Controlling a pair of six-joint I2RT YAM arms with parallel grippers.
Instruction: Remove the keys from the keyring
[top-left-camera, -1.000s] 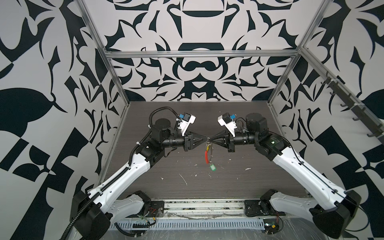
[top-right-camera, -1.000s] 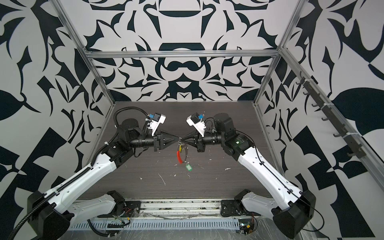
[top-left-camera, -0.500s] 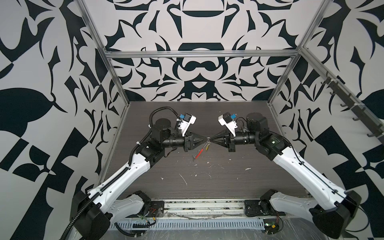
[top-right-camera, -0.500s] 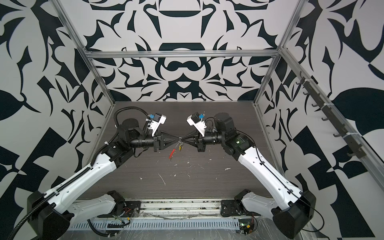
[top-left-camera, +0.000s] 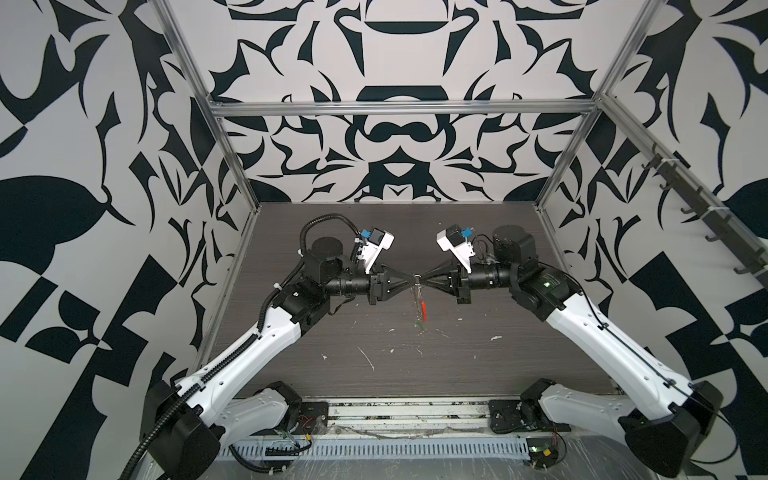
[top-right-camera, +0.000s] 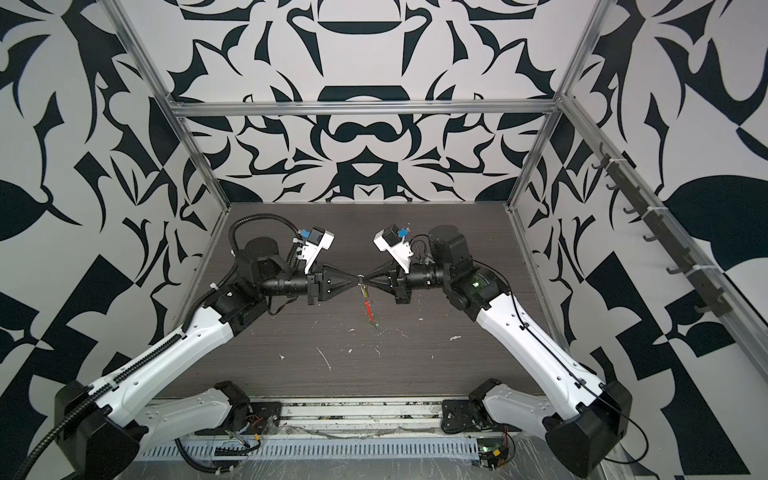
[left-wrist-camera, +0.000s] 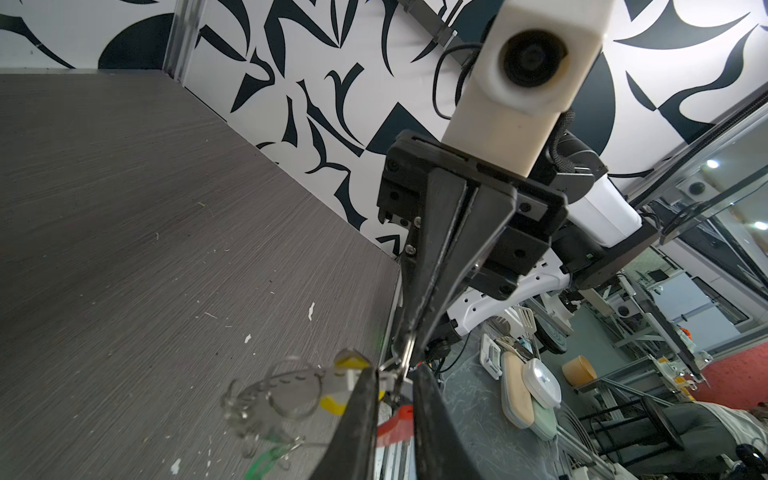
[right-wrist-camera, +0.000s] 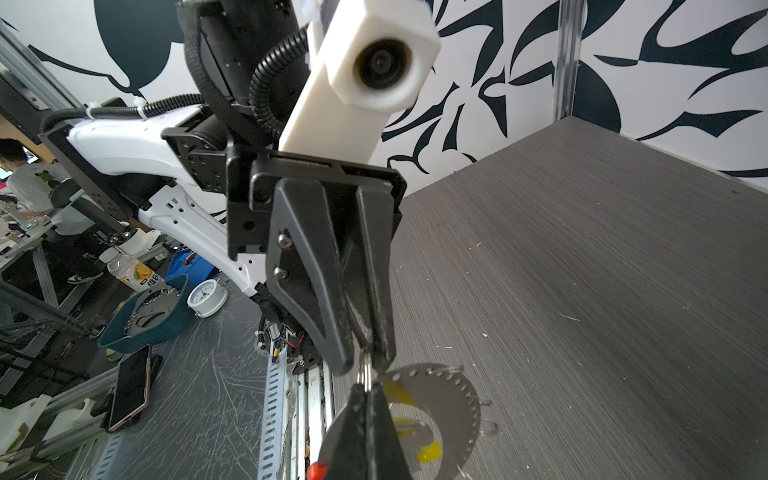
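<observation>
Jaws of the right gripper: shut tight on the small metal loop, right at their tips.
Jaws of the left gripper: narrow, with a thin gap. The small metal loop sits in that gap from the other side. I cannot tell if they squeeze it.
Tips of both: they meet nose to nose at the small metal loop, up in the air.
Feel of the loop: I think it is hard, springy wire, tiny and slippery. It could pop out of a weak pinch.
Feel of the hoop: I think the keyring is thin, light and stiff. It could swing and spin easily.
Best place to hold: I think it is the small metal loop itself, one gripper on each side.
Place of the keyring: it hangs just below the small metal loop. Its red part is lower down.
Place of the yellow key: just beside the small metal loop, against the grey hoop.
Place of the green key: farther below the small metal loop, near the low end. It is blurry.
Table: well below the small metal loop, with white scraps on it.
</observation>
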